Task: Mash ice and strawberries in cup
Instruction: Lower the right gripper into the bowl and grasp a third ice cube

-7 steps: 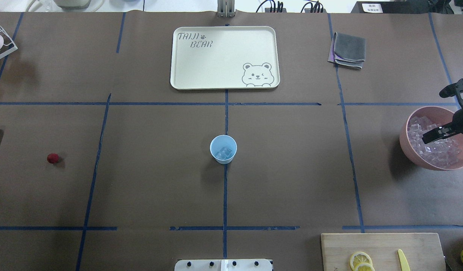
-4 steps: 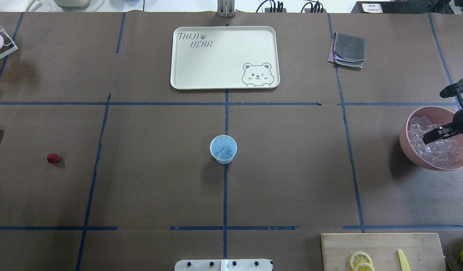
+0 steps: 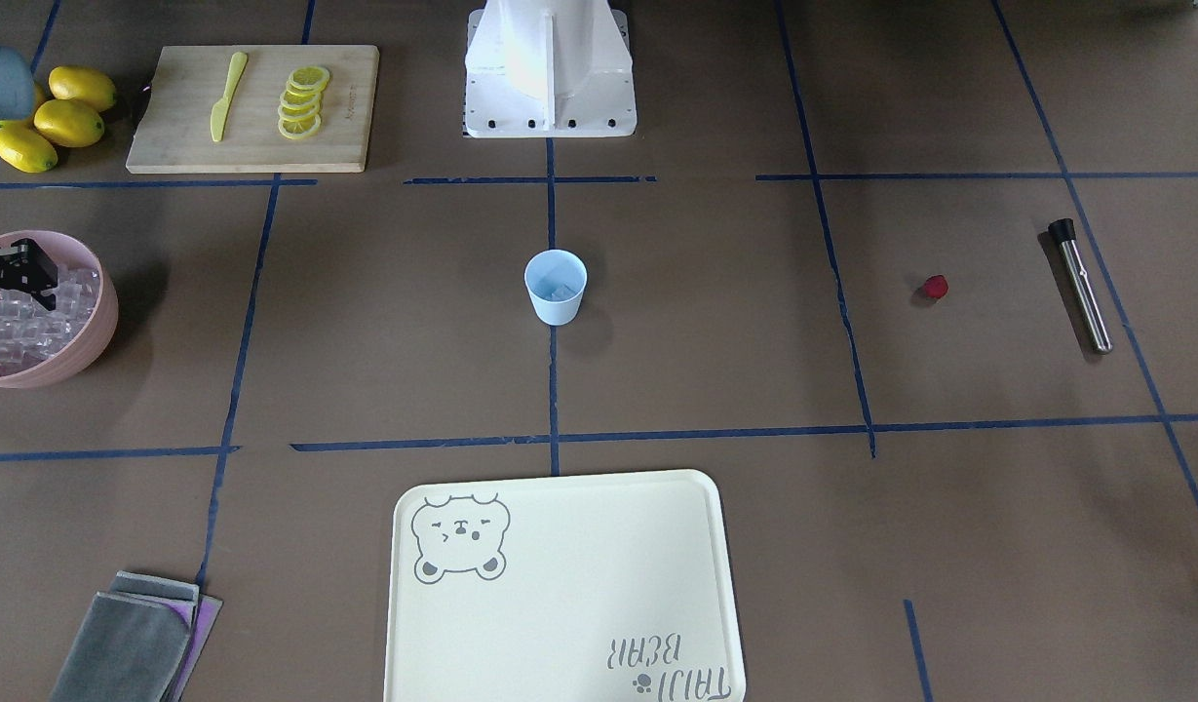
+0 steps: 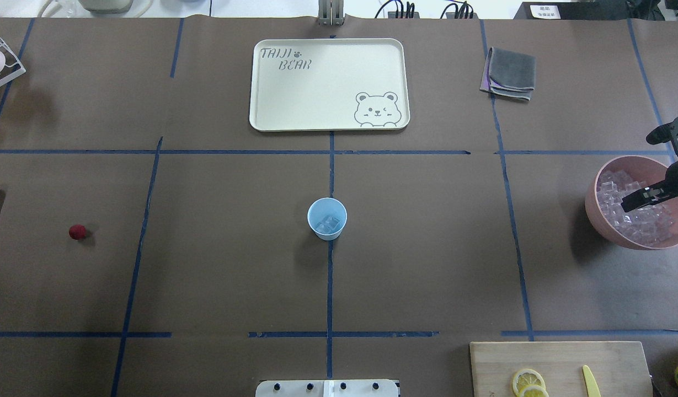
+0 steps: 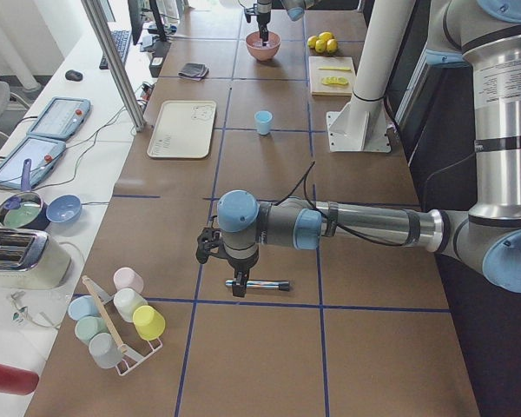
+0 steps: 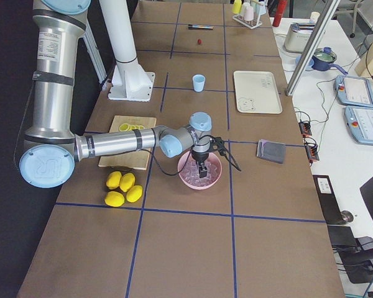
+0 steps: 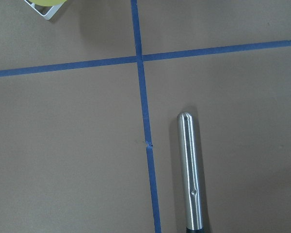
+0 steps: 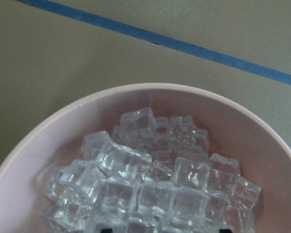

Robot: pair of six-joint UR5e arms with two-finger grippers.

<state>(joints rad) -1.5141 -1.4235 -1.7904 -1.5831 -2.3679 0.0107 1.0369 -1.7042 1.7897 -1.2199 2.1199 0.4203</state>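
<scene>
**Slippery ice to pinch**

The right hand [image 4: 636, 171] hangs wide open over ice [image 8: 150, 189] in the pink bowl [image 4: 593, 212]. Cubes look hard, light, slippery: pinch flat sides. The cup [image 4: 327, 218] in the middle holds a few. The strawberry [image 4: 77, 231] lies alone, well apart.

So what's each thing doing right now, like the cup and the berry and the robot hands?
cup: upright, some ice inside.
strawberry: lying on the table, outside the cup.
pink bowl: upright, heaped with ice.
muddler: lying flat on the table.
right gripper: open, down over the bowl's ice.
left gripper: above the muddler; open or shut, cannot tell.
cloth: folded.
</scene>
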